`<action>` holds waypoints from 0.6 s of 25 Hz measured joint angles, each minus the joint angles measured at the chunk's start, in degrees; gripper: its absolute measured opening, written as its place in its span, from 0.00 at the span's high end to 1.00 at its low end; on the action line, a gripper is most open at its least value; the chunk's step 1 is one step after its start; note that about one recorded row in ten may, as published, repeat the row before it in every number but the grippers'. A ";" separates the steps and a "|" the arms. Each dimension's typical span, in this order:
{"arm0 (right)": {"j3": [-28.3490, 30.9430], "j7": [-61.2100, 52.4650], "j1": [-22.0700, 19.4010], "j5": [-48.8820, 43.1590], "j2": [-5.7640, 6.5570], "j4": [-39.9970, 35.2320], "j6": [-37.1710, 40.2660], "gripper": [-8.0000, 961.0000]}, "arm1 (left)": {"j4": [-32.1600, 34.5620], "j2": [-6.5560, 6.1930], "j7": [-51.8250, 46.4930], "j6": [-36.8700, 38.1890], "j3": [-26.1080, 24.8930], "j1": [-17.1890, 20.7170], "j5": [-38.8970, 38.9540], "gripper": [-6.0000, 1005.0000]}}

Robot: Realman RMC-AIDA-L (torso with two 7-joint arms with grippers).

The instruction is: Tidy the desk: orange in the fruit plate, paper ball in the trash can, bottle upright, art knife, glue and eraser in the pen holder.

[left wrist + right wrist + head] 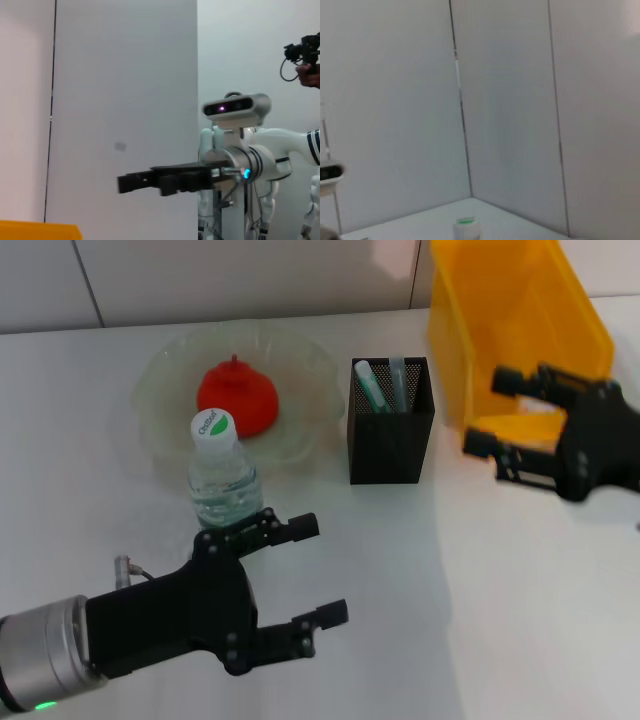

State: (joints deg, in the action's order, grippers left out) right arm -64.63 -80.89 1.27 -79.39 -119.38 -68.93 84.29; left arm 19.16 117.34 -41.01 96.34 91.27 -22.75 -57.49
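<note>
The orange (pixel 237 397), reddish in colour, lies in the translucent fruit plate (pixel 160 380) at the back left. The bottle (pixel 222 475) stands upright in front of the plate, its white and green cap (pixel 466 227) also showing in the right wrist view. My left gripper (pixel 322 570) hovers open just in front and to the right of the bottle, holding nothing. The black mesh pen holder (pixel 391 435) holds a green-white stick and a pale tool. My right gripper (pixel 490 412) is open and empty beside the yellow trash can (pixel 520 330). Paper ball is partly visible in the trash can; eraser is out of view.
The white desk runs to a wall at the back. The left wrist view shows my right gripper (pixel 135 182) side-on, my head behind it, and the trash can rim (pixel 40 231). A person's hand with a device (pixel 305 55) is far off.
</note>
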 joint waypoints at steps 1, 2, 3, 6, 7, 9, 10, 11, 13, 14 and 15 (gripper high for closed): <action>1.42 3.27 0.31 0.01 0.06 3.31 2.79 0.20 | -0.30 -0.32 -0.50 -0.07 0.04 -0.29 -0.07 0.22; 2.72 6.53 0.73 -0.10 0.08 6.76 5.30 0.20 | -0.64 -0.94 -1.59 -0.12 0.13 -0.75 -0.20 0.22; 3.71 9.60 1.37 -0.27 0.16 10.34 7.69 0.20 | -0.91 -1.44 -2.63 -0.14 0.16 -1.17 -0.54 0.22; 4.91 17.19 3.16 -1.55 0.45 17.97 12.64 0.20 | -1.37 -2.85 -5.87 -0.24 -0.26 -2.20 -2.71 0.22; 4.98 19.52 3.88 -2.87 0.56 20.11 13.87 0.20 | -1.43 -3.16 -6.33 -0.32 -0.39 -2.30 -3.05 0.22; 4.92 23.00 5.54 -7.22 0.40 23.41 14.87 0.20 | -1.53 -3.63 -6.72 -0.61 -0.46 -2.21 -3.22 0.22; 4.92 23.00 5.54 -7.22 0.40 23.41 14.87 0.20 | -1.53 -3.63 -6.72 -0.61 -0.46 -2.21 -3.22 0.22; 4.73 23.81 6.10 -8.15 0.30 24.51 14.95 0.20 | -1.53 -3.65 -6.78 -0.82 -0.46 -2.08 -3.25 0.22; 4.44 25.20 7.20 -8.98 0.21 26.59 15.10 0.20 | -1.57 -3.64 -6.89 -1.46 -0.48 -1.86 -3.63 0.22; 4.48 25.89 8.58 -9.07 0.20 28.70 15.42 0.20 | -1.62 -3.58 -6.92 -1.74 -0.48 -1.76 -4.23 0.22; 4.48 25.89 8.58 -9.07 0.20 28.70 15.42 0.20 | -1.62 -3.58 -6.92 -1.74 -0.48 -1.76 -4.23 0.22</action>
State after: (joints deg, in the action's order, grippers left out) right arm -60.15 -55.00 9.85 -88.46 -119.18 -40.23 99.71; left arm 17.54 113.76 -47.93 94.60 90.79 -24.52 -61.72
